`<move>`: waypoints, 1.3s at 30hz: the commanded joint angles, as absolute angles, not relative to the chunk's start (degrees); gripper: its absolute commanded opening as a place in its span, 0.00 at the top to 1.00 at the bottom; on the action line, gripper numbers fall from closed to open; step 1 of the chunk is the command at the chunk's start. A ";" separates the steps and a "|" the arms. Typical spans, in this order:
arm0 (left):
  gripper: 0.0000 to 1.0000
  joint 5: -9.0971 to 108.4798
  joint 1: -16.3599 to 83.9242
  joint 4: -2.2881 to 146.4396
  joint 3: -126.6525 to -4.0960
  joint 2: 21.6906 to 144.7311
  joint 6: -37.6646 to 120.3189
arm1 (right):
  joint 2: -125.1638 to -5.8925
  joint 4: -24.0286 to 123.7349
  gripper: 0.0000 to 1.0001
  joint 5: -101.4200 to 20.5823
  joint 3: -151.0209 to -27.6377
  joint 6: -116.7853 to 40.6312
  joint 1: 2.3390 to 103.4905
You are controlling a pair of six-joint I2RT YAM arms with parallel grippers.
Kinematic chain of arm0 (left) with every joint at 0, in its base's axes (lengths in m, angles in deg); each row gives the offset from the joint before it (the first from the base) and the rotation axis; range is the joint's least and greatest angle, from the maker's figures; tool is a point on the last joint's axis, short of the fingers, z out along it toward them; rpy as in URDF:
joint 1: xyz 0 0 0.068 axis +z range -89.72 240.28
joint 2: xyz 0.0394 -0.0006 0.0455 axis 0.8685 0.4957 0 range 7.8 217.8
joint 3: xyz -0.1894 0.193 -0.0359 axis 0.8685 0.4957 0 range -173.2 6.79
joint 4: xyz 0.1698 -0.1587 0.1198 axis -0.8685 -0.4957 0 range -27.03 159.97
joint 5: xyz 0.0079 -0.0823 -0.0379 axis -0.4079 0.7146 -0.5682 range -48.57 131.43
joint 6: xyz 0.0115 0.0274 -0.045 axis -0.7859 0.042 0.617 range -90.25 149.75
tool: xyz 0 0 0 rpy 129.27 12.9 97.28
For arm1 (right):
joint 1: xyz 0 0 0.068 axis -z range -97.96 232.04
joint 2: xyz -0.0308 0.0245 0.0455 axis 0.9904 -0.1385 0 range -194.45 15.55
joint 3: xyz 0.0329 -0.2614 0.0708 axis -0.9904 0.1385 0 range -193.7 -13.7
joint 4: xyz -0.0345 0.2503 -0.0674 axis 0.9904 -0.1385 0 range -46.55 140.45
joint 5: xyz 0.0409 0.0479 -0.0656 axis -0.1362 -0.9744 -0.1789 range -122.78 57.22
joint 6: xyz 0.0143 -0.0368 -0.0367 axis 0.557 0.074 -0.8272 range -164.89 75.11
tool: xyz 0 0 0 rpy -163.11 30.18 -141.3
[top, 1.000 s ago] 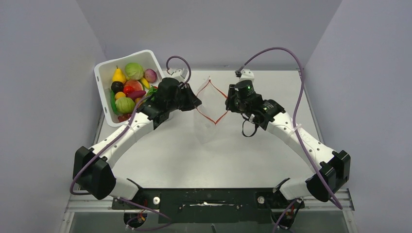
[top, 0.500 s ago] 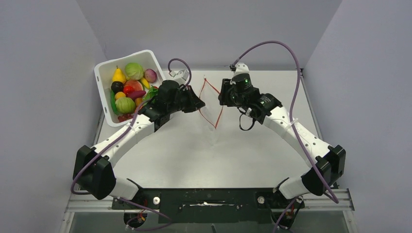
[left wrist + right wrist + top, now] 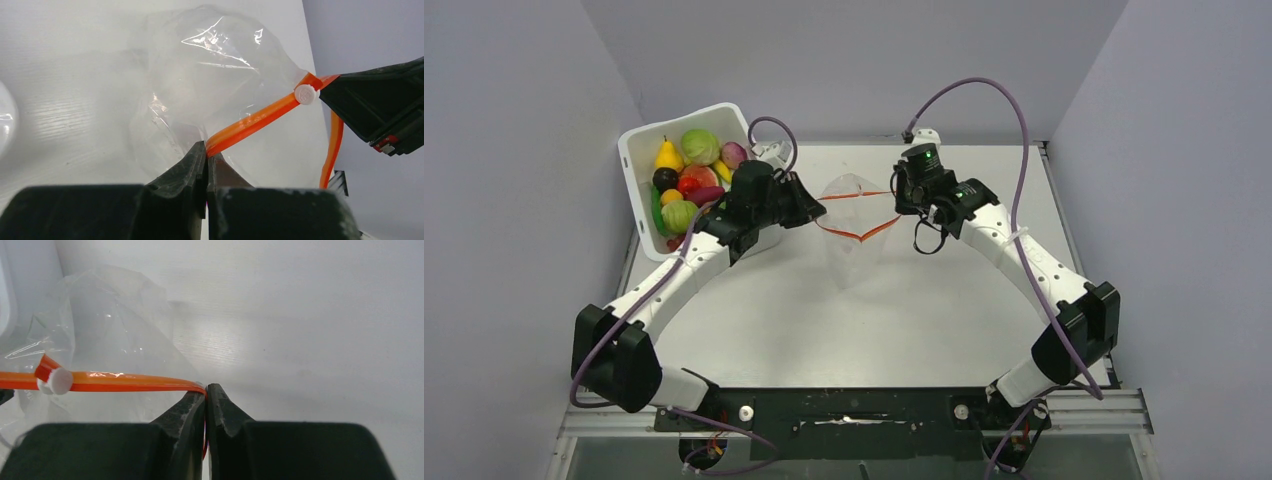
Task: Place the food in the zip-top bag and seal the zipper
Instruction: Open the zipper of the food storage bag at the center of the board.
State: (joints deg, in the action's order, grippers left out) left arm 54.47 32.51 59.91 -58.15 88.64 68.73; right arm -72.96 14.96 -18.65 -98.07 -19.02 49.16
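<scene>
The clear zip-top bag [image 3: 854, 262] hangs open between both arms over the middle of the table. Its red-orange zipper [image 3: 860, 237] is stretched left to right, the two strips bowed apart. My left gripper [image 3: 812, 204] is shut on the zipper's left end [image 3: 250, 122]. My right gripper [image 3: 900, 203] is shut on the right end [image 3: 130, 382]. A white slider [image 3: 306, 94] sits on the strip about midway between the grippers. The food [image 3: 686, 178] lies heaped in a white tub at the back left: green lettuce, a yellow pear, red and purple pieces. I see no food inside the bag.
The white tub [image 3: 636, 140] stands tilted against the left wall, right behind my left wrist. Grey walls close in on the left, back and right. Purple cables loop above both wrists.
The right gripper moved back and shut on the zipper's right end. The left gripper pulled left. The bag's mouth turned from a front-to-back diamond to a left-to-right opening.
</scene>
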 commanded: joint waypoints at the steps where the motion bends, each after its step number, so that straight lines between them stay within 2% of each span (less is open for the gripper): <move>1: 1.00 45.08 33.75 51.78 -63.51 85.51 63.40 | -70.10 11.79 0.96 -8.79 -101.01 -21.16 51.36; 10: 1.00 50.25 31.81 53.34 -64.58 89.70 64.08 | -69.37 13.44 0.99 -15.70 -101.77 -19.49 47.51; 16: 0.75 55.12 31.71 58.04 -64.19 89.13 65.26 | -69.88 11.00 1.00 -15.48 -105.27 -19.11 45.94; 23: 0.63 59.66 31.54 64.37 -62.88 87.31 64.32 | -71.54 7.05 1.00 -14.58 -108.97 -18.79 45.79; 27: 0.53 60.63 31.47 65.71 -62.32 84.09 55.06 | -71.86 5.86 1.00 -14.48 -109.17 -18.70 45.76; 31: 0.44 58.69 31.48 63.59 -60.99 79.23 38.18 | -71.43 6.04 1.00 -15.10 -107.79 -18.56 45.93; 39: 0.35 61.47 34.50 61.29 -53.08 69.44 4.73 | -70.24 6.81 1.00 -17.21 -105.51 -19.50 46.61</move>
